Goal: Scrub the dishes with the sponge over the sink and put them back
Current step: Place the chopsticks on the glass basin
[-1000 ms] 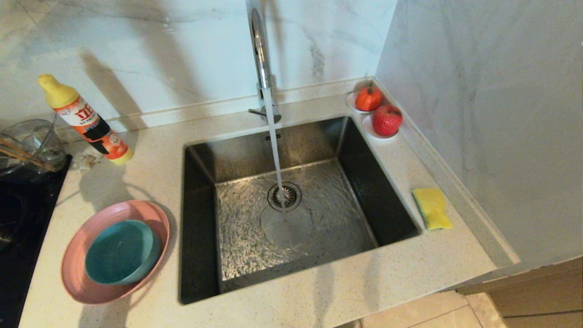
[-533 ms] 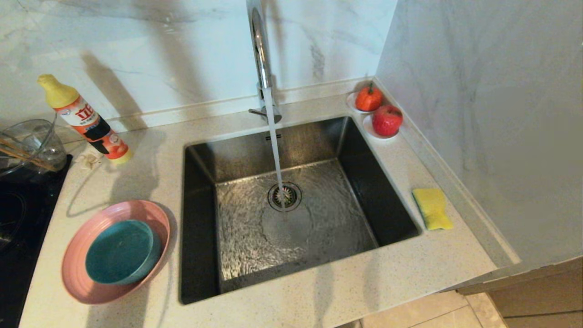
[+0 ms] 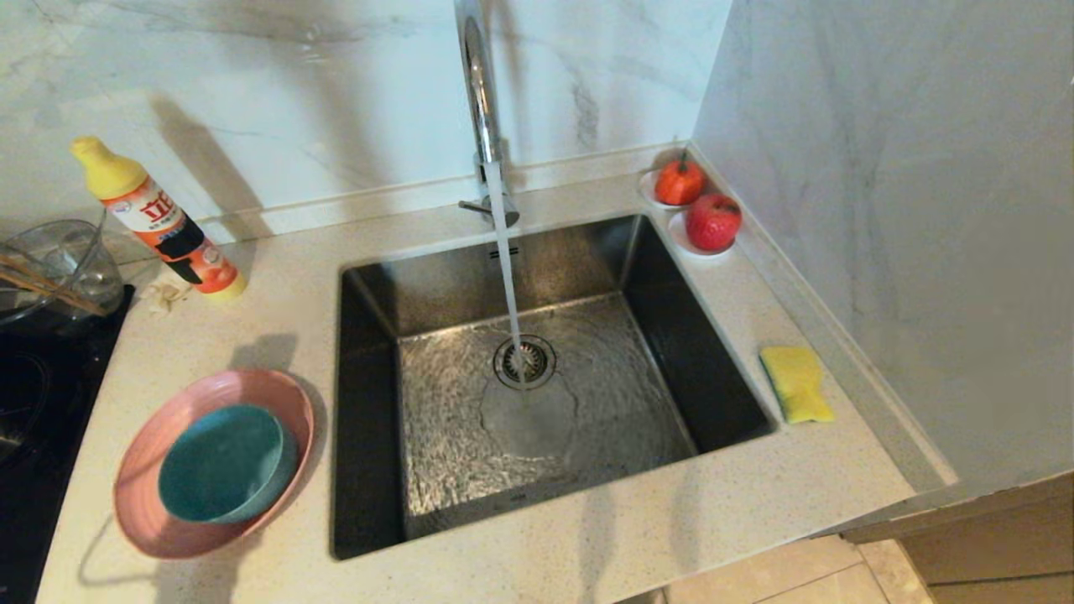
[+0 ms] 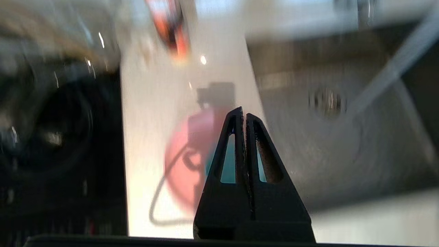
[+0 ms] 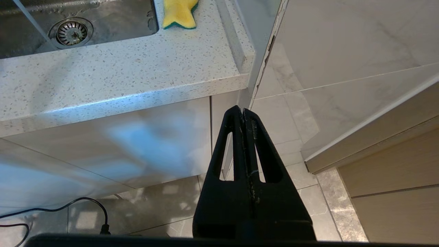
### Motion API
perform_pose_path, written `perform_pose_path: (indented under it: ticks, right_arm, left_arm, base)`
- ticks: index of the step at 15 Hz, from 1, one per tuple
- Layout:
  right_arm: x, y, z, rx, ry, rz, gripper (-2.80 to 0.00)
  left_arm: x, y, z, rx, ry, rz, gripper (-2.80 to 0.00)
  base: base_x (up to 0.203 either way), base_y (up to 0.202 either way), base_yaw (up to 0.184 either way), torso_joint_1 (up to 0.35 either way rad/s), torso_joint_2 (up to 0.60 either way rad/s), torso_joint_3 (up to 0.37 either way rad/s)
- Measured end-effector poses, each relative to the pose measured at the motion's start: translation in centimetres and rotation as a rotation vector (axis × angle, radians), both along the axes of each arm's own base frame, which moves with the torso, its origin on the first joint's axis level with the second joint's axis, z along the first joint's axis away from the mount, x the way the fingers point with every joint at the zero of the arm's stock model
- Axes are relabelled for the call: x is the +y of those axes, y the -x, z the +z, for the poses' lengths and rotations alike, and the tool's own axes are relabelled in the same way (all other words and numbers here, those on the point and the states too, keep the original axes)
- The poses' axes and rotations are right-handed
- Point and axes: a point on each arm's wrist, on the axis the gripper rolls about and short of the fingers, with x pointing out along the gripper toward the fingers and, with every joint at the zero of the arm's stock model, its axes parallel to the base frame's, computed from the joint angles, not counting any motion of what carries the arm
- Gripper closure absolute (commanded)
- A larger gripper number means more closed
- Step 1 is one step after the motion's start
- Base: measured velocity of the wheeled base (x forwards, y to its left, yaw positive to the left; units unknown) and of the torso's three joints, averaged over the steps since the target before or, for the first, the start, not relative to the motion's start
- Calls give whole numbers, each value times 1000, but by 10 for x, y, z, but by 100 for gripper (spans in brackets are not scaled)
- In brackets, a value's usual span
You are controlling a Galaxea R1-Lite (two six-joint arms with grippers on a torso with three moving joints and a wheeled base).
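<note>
A teal bowl (image 3: 222,466) sits inside a pink plate (image 3: 138,512) on the counter left of the sink (image 3: 671,335). Water runs from the chrome faucet (image 3: 478,101) onto the drain. The yellow sponge (image 3: 797,384) lies on the counter right of the sink. Wooden chopsticks (image 3: 38,283) rest in a glass bowl at the far left. Neither gripper shows in the head view. My left gripper (image 4: 244,113) is shut and empty, held back in front of the plate (image 4: 181,164) and bowl (image 4: 228,161). My right gripper (image 5: 242,111) is shut and empty, parked below the counter's front edge, with the sponge (image 5: 179,13) far beyond it.
A detergent bottle (image 3: 159,222) stands at the back left. A black cooktop (image 3: 33,403) borders the counter's left side. Two red fruits (image 3: 713,221) on small white dishes sit in the back right corner. A marble wall closes off the right.
The left arm's shadow has slid from the back of the counter near the bottle forward to the plate. Plate, bowl and sponge have not moved. Water keeps running.
</note>
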Motion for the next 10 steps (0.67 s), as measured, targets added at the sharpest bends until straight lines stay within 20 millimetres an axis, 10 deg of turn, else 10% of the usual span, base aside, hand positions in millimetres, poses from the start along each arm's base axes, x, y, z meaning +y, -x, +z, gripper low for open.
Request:
perform_pose_path:
  ticks: [4, 10]
  right_arm:
    - [0, 0, 0, 0, 0, 0, 0]
    - [0, 0, 0, 0, 0, 0, 0]
  left_arm:
    - [-8, 49, -98, 59, -65, -42, 0]
    - [-6, 48, -185, 36, -145, -52, 0]
  base:
    - [0, 0, 0, 0, 0, 0]
    - [0, 0, 0, 0, 0, 0]
